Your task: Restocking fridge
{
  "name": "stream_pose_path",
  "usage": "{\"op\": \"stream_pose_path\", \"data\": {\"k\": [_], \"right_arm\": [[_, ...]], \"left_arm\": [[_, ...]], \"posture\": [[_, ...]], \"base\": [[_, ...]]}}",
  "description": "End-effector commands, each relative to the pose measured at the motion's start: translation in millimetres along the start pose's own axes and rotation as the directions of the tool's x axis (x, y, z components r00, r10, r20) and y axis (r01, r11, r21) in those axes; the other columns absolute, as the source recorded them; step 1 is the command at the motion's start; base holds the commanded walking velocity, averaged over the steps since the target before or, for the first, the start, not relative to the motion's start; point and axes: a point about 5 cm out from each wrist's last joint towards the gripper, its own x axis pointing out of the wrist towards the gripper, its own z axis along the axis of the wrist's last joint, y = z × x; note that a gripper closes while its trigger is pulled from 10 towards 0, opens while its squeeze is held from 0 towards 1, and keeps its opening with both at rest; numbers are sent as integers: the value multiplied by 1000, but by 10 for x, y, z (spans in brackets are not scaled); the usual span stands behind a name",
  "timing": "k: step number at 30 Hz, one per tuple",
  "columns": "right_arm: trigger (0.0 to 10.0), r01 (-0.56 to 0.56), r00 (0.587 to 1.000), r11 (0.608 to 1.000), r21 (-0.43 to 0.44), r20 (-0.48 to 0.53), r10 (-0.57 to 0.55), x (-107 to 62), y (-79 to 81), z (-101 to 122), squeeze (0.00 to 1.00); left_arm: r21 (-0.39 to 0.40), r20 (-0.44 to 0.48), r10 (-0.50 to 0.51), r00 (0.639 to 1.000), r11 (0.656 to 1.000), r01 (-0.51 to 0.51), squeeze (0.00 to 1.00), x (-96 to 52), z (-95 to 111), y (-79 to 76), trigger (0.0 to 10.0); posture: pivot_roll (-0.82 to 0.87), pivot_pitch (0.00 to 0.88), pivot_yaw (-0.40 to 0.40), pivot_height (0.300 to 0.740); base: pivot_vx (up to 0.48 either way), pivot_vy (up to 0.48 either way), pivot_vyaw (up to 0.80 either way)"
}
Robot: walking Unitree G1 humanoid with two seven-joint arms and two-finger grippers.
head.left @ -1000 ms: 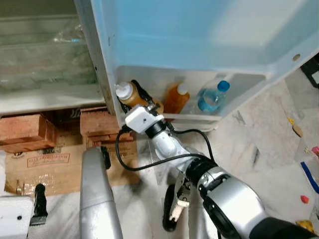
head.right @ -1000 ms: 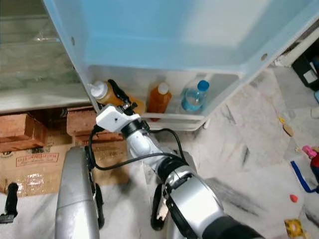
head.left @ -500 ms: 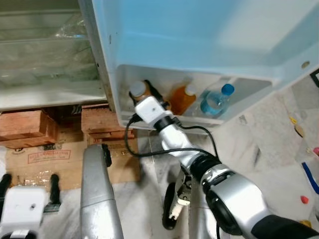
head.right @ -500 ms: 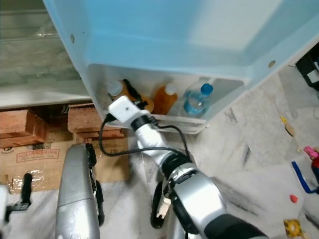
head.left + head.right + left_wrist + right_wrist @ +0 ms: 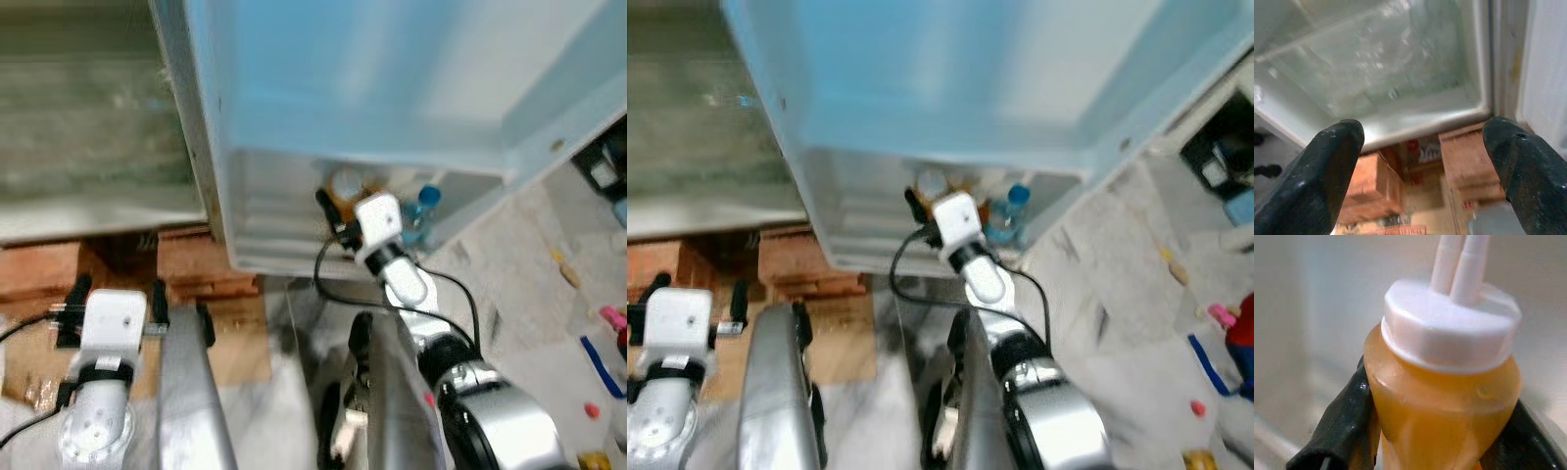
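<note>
Both of the robot's arms are smooth silver tubes, the left arm (image 5: 95,433) with a black ring and a round bolted joint, the right arm (image 5: 490,426) swelling into a glossy silver shell with black joint rings. Each wrist carries a white box-shaped camera housing with small dark screw holes, one on the left wrist (image 5: 113,318) and one on the right wrist (image 5: 380,217), and a black cable (image 5: 328,284) loops from the right one down along the forearm. The left end effector (image 5: 1425,161) has two thick, matte black fingers (image 5: 1334,171) with rounded, slightly scuffed tips, and the right end effector (image 5: 1442,431) has the same black fingers (image 5: 1344,428).
</note>
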Motion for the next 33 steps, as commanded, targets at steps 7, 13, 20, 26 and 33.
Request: {"op": "stream_pose_path", "data": {"k": [7,13,20,26,33], "right_arm": [[10000,131,985,990,49,-123,-125,-50,-249,-122,0],[10000,114,986,992,49,-132,-106,54,-150,-80,0],[10000,90,994,994,62,-70,-86,145,16,17,0],[10000,16,999,996,90,-46,-12,230,304,73,0],[10000,26,988,996,80,-155,-14,218,513,-54,0]], "left_arm": [[-11,-11,-13,1000,1000,13,0,135,-93,-82,10000],[-12,-6,-4,1000,1000,4,0,162,-100,-97,10000],[-9,-15,4,1000,1000,-4,0,49,-120,-81,10000],[-14,-12,3,1000,1000,-3,0,-31,-75,-61,10000],[-25,-23,5,1000,1000,-5,0,-197,0,-26,10000]], "posture": [[184,8,-126,508],[187,24,-134,508],[211,69,-142,508],[231,113,-143,508],[284,185,-150,508]], "base": [[0,0,0],[0,0,0],[0,0,0],[0,0,0],[0,0,0]]}}
